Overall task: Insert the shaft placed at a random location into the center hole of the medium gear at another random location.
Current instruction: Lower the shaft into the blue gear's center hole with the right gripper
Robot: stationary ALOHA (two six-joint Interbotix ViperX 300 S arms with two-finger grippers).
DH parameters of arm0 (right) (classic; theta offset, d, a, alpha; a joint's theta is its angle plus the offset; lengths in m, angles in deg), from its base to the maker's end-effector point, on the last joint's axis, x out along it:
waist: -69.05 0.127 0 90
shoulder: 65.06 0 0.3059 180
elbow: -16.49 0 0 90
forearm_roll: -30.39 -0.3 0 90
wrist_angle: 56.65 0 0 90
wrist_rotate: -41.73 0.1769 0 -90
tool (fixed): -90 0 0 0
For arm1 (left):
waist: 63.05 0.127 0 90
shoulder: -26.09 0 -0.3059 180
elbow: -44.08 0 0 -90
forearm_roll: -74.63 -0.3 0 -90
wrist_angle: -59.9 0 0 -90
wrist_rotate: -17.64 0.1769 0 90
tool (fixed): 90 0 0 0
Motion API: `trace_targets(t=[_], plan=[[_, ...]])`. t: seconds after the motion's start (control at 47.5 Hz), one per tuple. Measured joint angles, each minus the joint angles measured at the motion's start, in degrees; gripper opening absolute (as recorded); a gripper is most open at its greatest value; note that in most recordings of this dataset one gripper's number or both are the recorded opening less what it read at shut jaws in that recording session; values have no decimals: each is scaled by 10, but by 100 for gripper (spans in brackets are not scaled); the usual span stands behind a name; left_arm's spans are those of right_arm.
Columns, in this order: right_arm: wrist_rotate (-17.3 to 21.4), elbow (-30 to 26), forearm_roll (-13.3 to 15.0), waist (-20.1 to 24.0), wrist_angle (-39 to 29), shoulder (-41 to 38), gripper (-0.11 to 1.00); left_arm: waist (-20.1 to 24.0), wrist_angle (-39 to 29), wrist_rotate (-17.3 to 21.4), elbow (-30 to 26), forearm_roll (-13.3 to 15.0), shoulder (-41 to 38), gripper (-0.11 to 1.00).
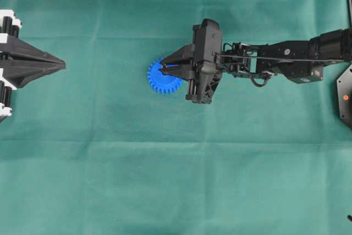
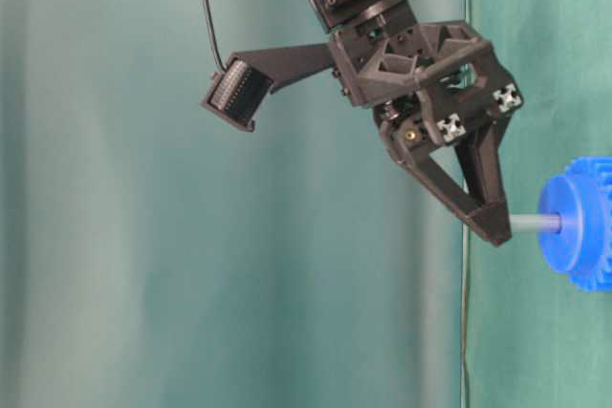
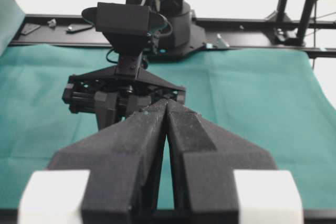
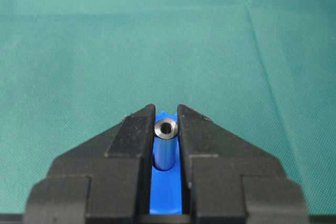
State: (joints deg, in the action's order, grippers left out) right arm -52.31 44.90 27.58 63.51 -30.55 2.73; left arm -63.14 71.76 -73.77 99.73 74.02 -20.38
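The blue medium gear [image 1: 157,82] lies flat on the green cloth a little left of centre. My right gripper [image 1: 161,71] is over it, shut on the silvery shaft [image 4: 166,148], which stands upright between the fingers. In the table-level view the shaft [image 2: 534,225] runs from the right gripper [image 2: 496,230] into the raised hub of the medium gear [image 2: 579,236]. The center hole is hidden by the shaft. Blue medium gear [image 4: 167,195] shows under the right gripper [image 4: 166,118]. My left gripper [image 1: 62,65] rests at the far left, shut and empty, its fingertips [image 3: 157,109] touching.
Green cloth [image 1: 176,180] covers the whole table. The right arm [image 1: 275,58] stretches in from the right edge, beside a black base plate [image 1: 345,97]. A black rail [image 3: 252,24] and the right arm's base [image 3: 157,3] stand at the cloth's far side in the left wrist view.
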Motion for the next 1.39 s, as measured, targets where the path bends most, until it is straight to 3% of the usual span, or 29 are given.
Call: trace_targets(t=[1.39], plan=[[0, -10, -9, 0, 9, -46, 13, 0, -4, 0, 0, 0, 0, 0]])
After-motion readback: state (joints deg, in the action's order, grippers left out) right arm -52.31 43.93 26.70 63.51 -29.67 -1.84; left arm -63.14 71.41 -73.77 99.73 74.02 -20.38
